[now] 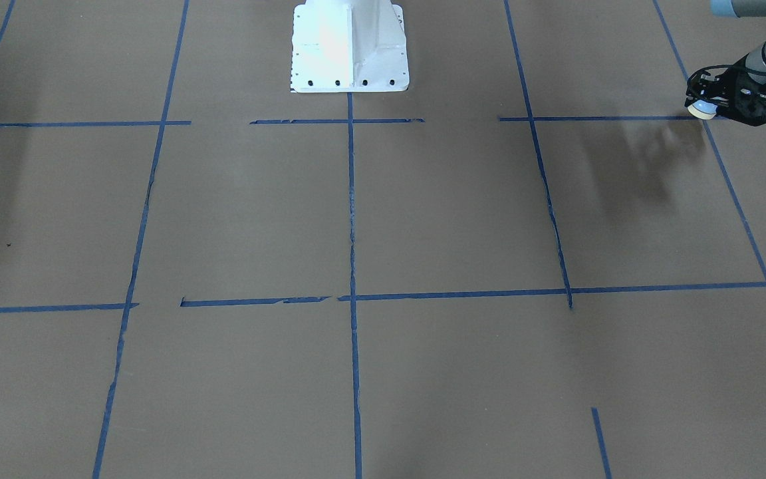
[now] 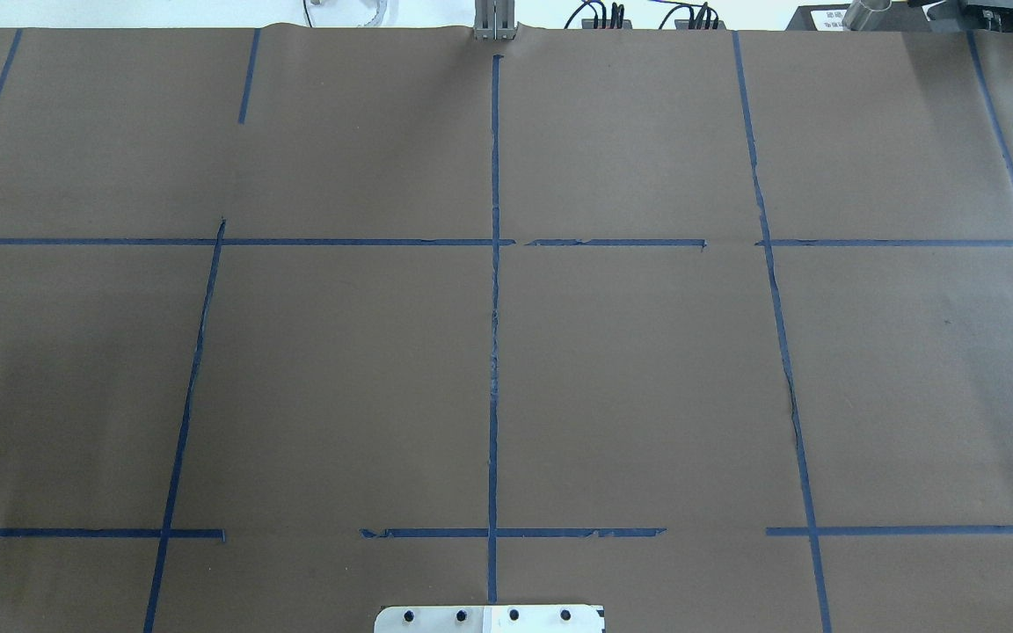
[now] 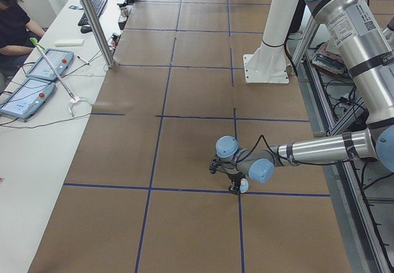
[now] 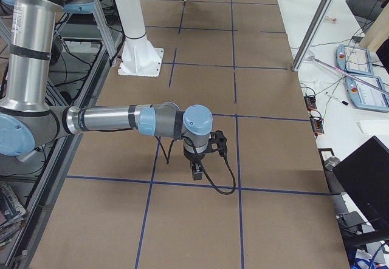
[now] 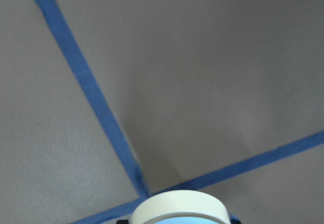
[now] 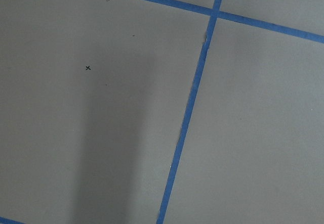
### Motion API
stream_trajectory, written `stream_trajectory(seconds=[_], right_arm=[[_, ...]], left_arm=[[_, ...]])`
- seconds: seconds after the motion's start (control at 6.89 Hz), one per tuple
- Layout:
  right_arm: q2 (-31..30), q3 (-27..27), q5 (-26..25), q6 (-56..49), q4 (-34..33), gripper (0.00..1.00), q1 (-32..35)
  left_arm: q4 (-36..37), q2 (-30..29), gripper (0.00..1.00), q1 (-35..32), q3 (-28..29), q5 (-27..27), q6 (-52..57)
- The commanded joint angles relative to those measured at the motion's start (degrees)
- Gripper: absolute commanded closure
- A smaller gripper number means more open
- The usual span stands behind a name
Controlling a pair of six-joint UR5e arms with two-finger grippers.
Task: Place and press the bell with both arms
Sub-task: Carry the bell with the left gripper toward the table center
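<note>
Front-facing view: the left hand [image 1: 707, 101] is low at the counter [image 1: 423, 213] corner on the robot's left side, clenched on the bell [image 1: 701, 110], which sits at a crossing of the blue tape lines [image 1: 596, 118]. I cannot tell whether its base touches the paper. Overhead view: counter, tape grid and the white pedestal plate [image 2: 489, 618]. Left side view: the near arm reaches low, with the bell at its fingertips beside the tape crossing. Right side view: the right hand [image 4: 196, 172] points down near a tape line; I cannot tell whether it is released or clenched. Left wrist view: the bell's cream ring is at the bottom edge, over the crossing. Right wrist view: paper and tape.
</note>
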Motion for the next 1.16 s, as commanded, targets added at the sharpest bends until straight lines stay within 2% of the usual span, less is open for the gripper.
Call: stream_trajectory(seconds=[0.0, 0.58, 0.73, 1.02], right_arm=[[0.0, 0.0, 0.03, 0.01, 0.0, 0.0, 0.0], [0.0, -0.18, 0.12, 0.1, 0.0, 0.0, 0.0], [0.0, -0.18, 0.03, 0.1, -0.09, 0.0, 0.0], [0.0, -0.18, 0.03, 0.1, -0.09, 0.0, 0.0]], left_arm=[[0.07, -3.6, 0.91, -0.98, -6.55, 0.39, -14.17], [1.03, -17.04, 0.92, -0.36, -8.32, 0.48, -31.17], [3.04, -22.03, 0.92, 0.94, -8.32, 0.39, -35.73], [12.93, -35.63, 0.92, 6.12, -7.36, 0.48, -43.13]])
